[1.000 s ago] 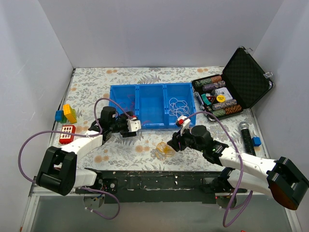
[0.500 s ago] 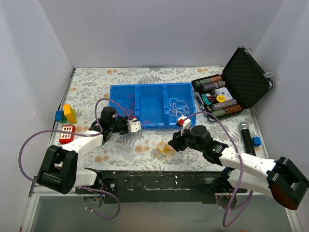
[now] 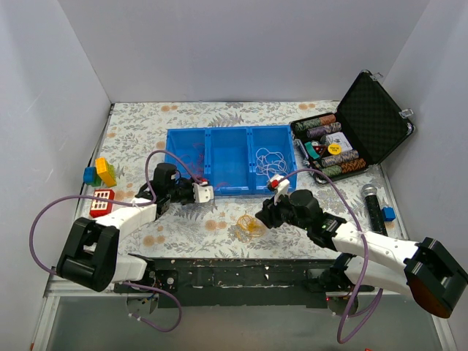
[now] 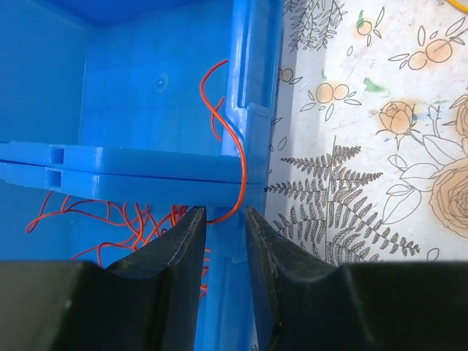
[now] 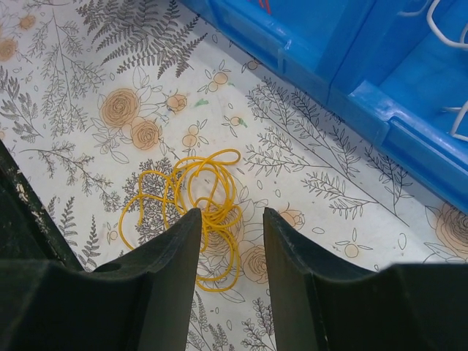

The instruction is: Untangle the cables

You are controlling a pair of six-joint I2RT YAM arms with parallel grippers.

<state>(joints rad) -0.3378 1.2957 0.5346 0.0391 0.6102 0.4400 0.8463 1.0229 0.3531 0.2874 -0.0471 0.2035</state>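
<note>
A yellow cable (image 3: 251,225) (image 5: 208,212) lies in a loose coil on the floral table in front of the blue bin (image 3: 227,191). My right gripper (image 3: 262,217) (image 5: 230,219) hovers open just over the coil's right part, holding nothing. An orange cable (image 3: 191,152) (image 4: 124,219) is bunched in the bin's left compartment, with one strand (image 4: 227,139) draped over the divider into the middle compartment. My left gripper (image 3: 205,192) (image 4: 225,219) is at the front wall, its jaws narrowly apart; the strand's end curls at the fingertips, unpinched. A white cable (image 3: 269,157) (image 5: 446,22) sits in the right compartment.
An open black case of poker chips (image 3: 351,139) stands at the back right, with a microphone (image 3: 371,201) in front of it. Coloured toy blocks (image 3: 102,172) and a red block (image 3: 102,201) sit at the left. The bin's walls (image 5: 351,95) rise beside both grippers.
My left gripper's jaws have narrowed a lot and it has stayed in place at the bin's front wall. The right gripper has narrowed slightly over the yellow cable.
</note>
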